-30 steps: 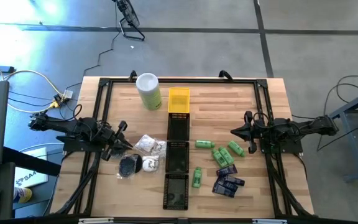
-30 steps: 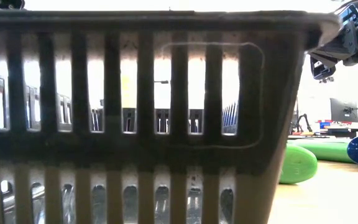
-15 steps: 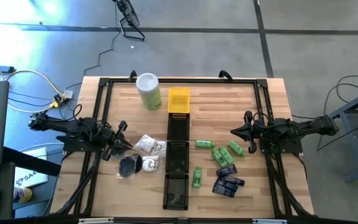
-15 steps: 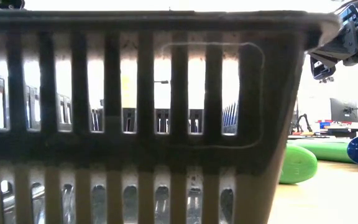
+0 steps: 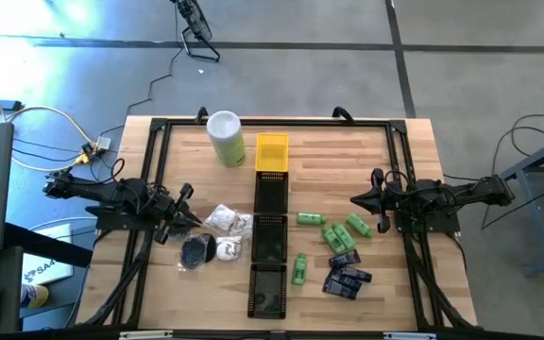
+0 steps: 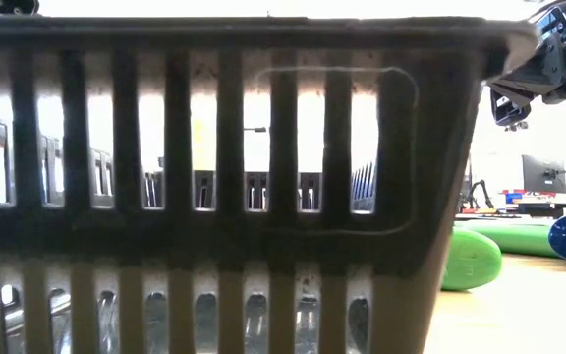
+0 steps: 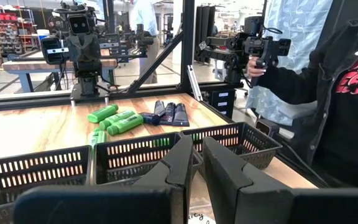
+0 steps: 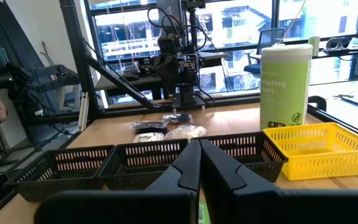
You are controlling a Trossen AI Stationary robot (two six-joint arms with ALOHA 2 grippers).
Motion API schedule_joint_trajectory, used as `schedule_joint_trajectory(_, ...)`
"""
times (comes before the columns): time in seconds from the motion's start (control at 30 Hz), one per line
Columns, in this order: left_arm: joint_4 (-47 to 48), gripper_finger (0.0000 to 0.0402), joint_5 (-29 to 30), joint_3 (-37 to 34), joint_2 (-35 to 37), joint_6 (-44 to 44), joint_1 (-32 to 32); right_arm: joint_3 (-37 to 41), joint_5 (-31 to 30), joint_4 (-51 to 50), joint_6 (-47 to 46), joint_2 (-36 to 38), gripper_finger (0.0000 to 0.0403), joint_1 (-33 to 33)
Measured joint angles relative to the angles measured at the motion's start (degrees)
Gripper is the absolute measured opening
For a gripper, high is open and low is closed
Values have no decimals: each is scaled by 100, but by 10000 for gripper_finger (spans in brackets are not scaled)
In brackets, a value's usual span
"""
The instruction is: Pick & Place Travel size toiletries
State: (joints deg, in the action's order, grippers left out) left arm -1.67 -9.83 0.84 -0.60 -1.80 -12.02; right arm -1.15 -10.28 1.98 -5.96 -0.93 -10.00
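Already parked — both arms idle, nothing picked.
High view: the left gripper [image 5: 189, 219] sits near the table's [image 5: 395, 293] left edge, fingers nearly together and empty; the right gripper [image 5: 359, 200], near the right edge, is closed and empty. Wrapped pieces [image 5: 227, 222] and pucks [image 5: 196, 251] lie left of the tray row [image 5: 270, 236]; green bottles [image 5: 336, 232] and dark packets [image 5: 346, 279] lie right of it. Low view: a black tray [image 6: 234, 177] fills the picture, green bottles and a blue item beyond. Left wrist: the fingers [image 7: 179, 163] show a narrow gap — bottles roll, so a side nudge could scatter them. Right wrist: fingers [image 8: 188, 165] pressed shut; crinkly wrap may slip from a pinch.
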Motion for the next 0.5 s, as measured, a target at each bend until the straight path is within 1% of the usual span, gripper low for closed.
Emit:
schedule_joint_trajectory(0.43, 0, 33, 38, 0, 0, -17, 1, -2, 0, 0, 7, 0, 2, -1)
schedule_joint_trajectory(0.5, 3, 33, 221, 0, 0, -20, -1, -1, -27, 1, 11, 0, 2, -1)
